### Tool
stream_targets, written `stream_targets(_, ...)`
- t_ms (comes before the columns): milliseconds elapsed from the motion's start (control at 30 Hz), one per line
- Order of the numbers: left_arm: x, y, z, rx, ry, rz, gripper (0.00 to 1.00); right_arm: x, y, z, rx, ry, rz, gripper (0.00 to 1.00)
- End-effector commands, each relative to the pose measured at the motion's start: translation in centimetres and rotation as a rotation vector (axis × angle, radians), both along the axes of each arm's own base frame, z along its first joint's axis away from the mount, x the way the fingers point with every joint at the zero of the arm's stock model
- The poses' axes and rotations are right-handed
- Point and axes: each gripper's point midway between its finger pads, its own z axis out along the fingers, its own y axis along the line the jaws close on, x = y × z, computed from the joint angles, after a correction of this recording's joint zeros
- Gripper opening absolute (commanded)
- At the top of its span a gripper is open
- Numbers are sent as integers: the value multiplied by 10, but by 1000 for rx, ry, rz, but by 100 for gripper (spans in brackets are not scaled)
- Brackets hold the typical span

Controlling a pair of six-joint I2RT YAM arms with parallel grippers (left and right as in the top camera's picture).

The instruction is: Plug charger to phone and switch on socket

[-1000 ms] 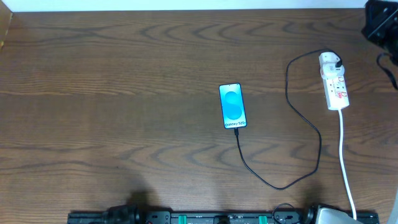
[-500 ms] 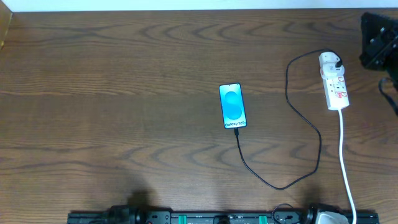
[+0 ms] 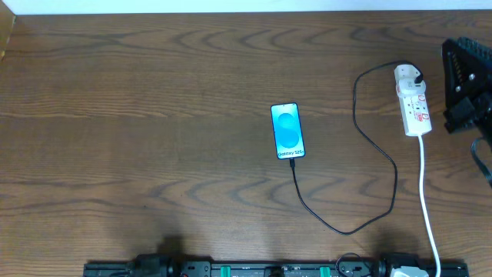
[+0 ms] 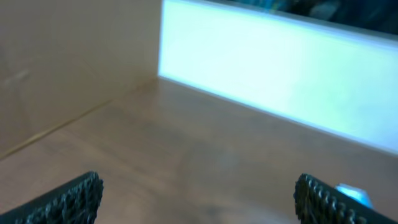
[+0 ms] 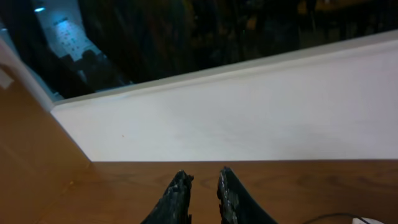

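Observation:
The phone (image 3: pixel 288 131) lies face up mid-table, its blue screen lit. The charger's black cable (image 3: pixel 346 228) runs from the phone's near end, loops right and climbs to the white plug head (image 3: pixel 410 75) seated in the far end of the socket (image 3: pixel 416 110). My right arm (image 3: pixel 463 85) hangs just right of the socket, apart from it. In the right wrist view my right gripper (image 5: pixel 204 174) is open by a narrow gap with nothing in it. My left gripper (image 4: pixel 198 183) is wide open and empty; it does not show in the overhead view.
The socket's white cord (image 3: pixel 427 208) runs down to the table's near edge. A white wall (image 5: pixel 249 112) borders the table's far side. A cardboard-coloured panel (image 4: pixel 68 68) stands at the left.
My right arm has come in from the far right corner toward the near side, alongside the socket. Its jaws have parted a little. Phone, cable and socket have not moved.

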Motion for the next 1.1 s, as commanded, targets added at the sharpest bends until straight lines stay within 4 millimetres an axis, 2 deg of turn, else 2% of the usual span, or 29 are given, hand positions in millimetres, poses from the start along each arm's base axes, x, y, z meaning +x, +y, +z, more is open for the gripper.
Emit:
stream_targets(0,11,-11,6,-10,-36,-71,98,-6,-3,5,-23,-25,-33,15)
stream_targets(200,47,-9,-3,-99,-29,-60,98,-12,-3,8,-23,-39,-32,17)
stream_targets(400,94,-7,-32,-233,8,-38,98,-14,-3,9,-23,-45,-32,19)
stream_targets(567,136,-5,-51,-385,-33,-14,98,-17,-2,11,-23,-51,-32,19)
stream_targets(867,196,-2,-80,-400,-99,-24,98,-17,-4,11,-24,-52,-40,21)
stream_targets(1067,222,-1,-104,-399,-121,-28,98,-17,-4,11,-24,-52,-44,21)
